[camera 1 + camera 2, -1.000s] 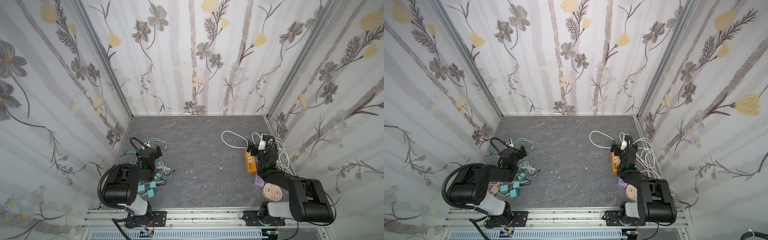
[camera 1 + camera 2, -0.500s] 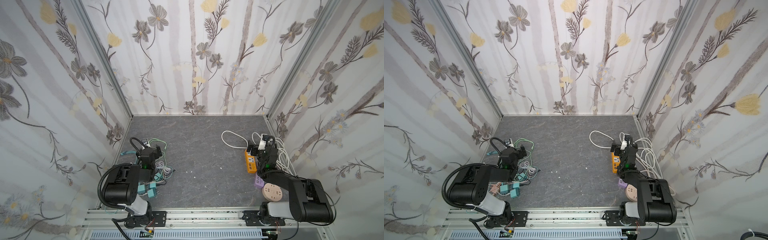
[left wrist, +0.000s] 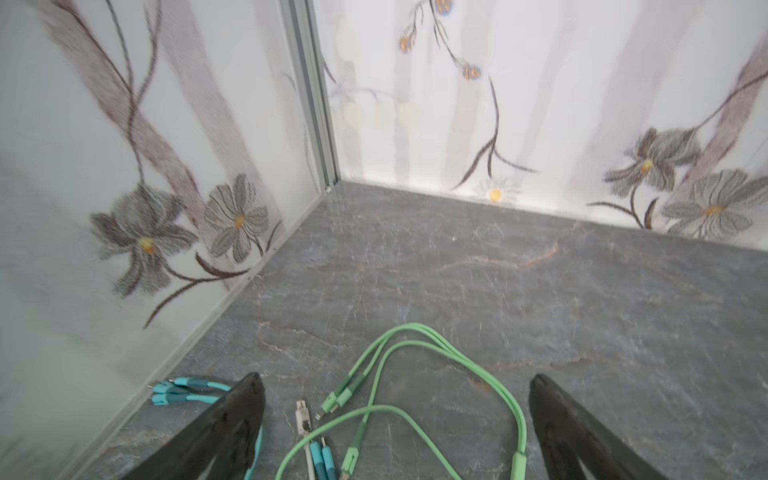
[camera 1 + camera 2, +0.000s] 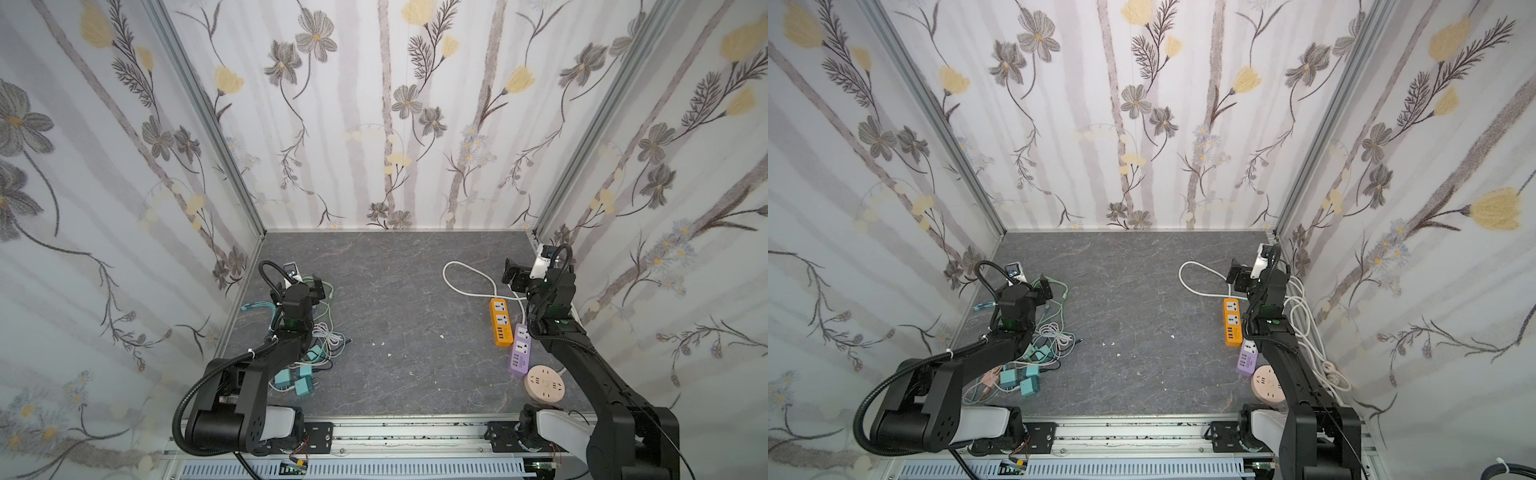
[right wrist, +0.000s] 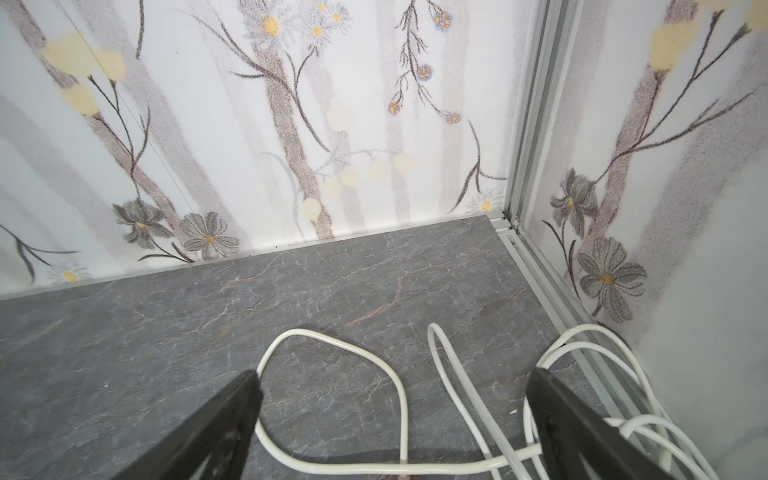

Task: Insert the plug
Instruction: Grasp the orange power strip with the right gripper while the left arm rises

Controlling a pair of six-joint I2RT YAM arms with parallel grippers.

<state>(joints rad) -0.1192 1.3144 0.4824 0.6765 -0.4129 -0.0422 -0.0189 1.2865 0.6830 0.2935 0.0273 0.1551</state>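
In both top views, nearest the rail at the lower left, the teal plugs (image 4: 302,388) are lying loose on the grey floor (image 4: 395,291) beside the left arm, mixed in with thin leads and gripped by neither arm. At the lower right the round pink socket (image 4: 545,382) is sitting just beside the purple power strip (image 4: 520,351), and the orange power strip (image 4: 500,321) is lying just beyond that. Farther up on the left, the left gripper (image 3: 395,380) is hanging over a looping green cable (image 3: 415,345), its jaws standing wide apart and holding nothing. At the right middle, the right gripper (image 5: 395,376) is hovering over the coiled white cord (image 5: 332,340), its jaws likewise spread wide and empty. The flowered wall (image 4: 386,124) is closing the far side.
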